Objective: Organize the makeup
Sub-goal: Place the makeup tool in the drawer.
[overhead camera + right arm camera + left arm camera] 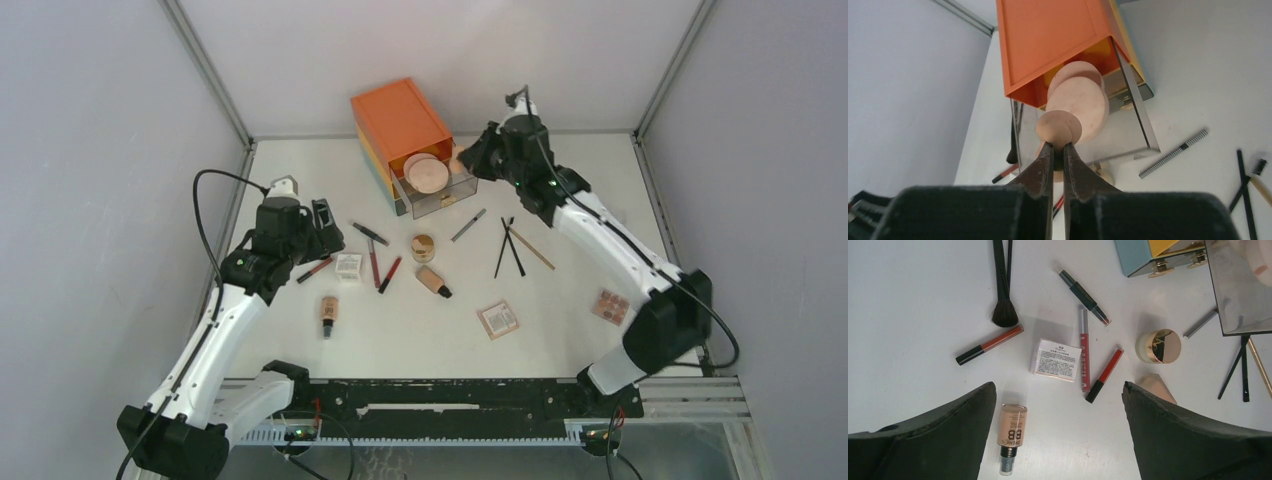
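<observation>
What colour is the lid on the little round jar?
Shiny gold. The lid shows best in the left wrist view.

Orange mini chest (398, 118), drawer (443, 204) open, white table (560, 340)

Brush (1004, 315) handle cut off at top; foundation bottle (1154, 386) part-hidden

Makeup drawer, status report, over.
Left gripper open over white box. Right gripper shut on small round powder puff above open drawer. Larger puffs already inside.
</observation>
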